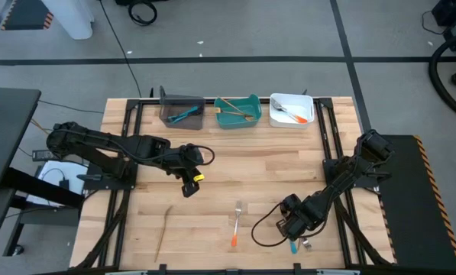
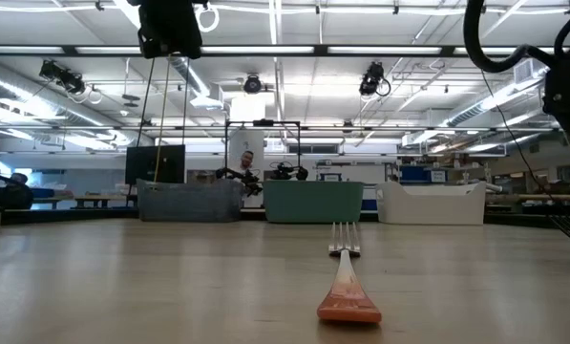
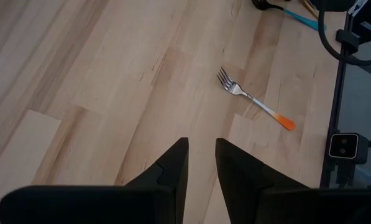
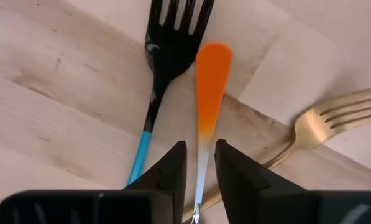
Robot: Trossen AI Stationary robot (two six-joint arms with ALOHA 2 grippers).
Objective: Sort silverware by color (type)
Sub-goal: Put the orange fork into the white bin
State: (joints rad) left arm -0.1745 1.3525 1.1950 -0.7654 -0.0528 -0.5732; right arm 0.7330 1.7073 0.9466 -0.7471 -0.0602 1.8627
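Under your right gripper [image 4: 201, 163], part open around an orange-handled utensil [image 4: 211, 81], lie one blue-handled fork [image 4: 166, 56] and one gold fork [image 4: 334, 118] on the tabletop [image 1: 243, 176], while your left gripper [image 3: 201, 163], nearly closed and empty, hovers near one orange fork [image 3: 255, 99].

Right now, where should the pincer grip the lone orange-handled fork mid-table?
Grip the orange-handled fork at its slim neck, between the metal tines and the orange end. Come straight down from above and close across its narrow width. It lies flat on the table with nothing beside it.
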